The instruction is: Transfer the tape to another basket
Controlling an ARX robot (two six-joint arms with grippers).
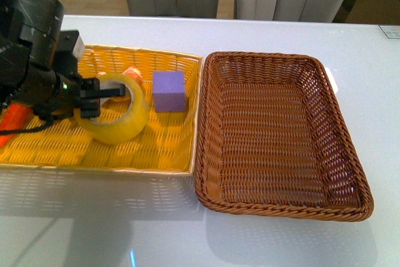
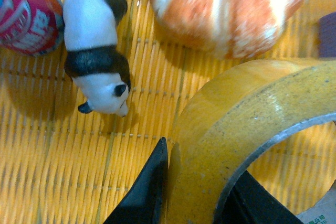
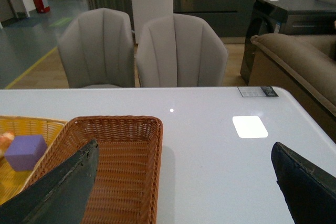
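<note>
The tape (image 1: 120,127), a wide roll of translucent yellow, stands tilted on its edge, its wall pinched by the left gripper (image 1: 107,99). It lies at 9 o'clock from the basket (image 1: 284,209), a dark brown woven rectangle resting flat, apart from it.

Left arm (image 1: 31,48) black, cylindrical; green LED (image 1: 64,84); black cable (image 1: 25,128); black end effector (image 1: 107,100).

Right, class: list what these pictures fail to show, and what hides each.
Front view: the left arm covers the yellow basket's left end.
Left wrist view: the edge cuts the red can; its print is blurred.
Right wrist view: the left edge cuts off most of the yellow basket.
</note>
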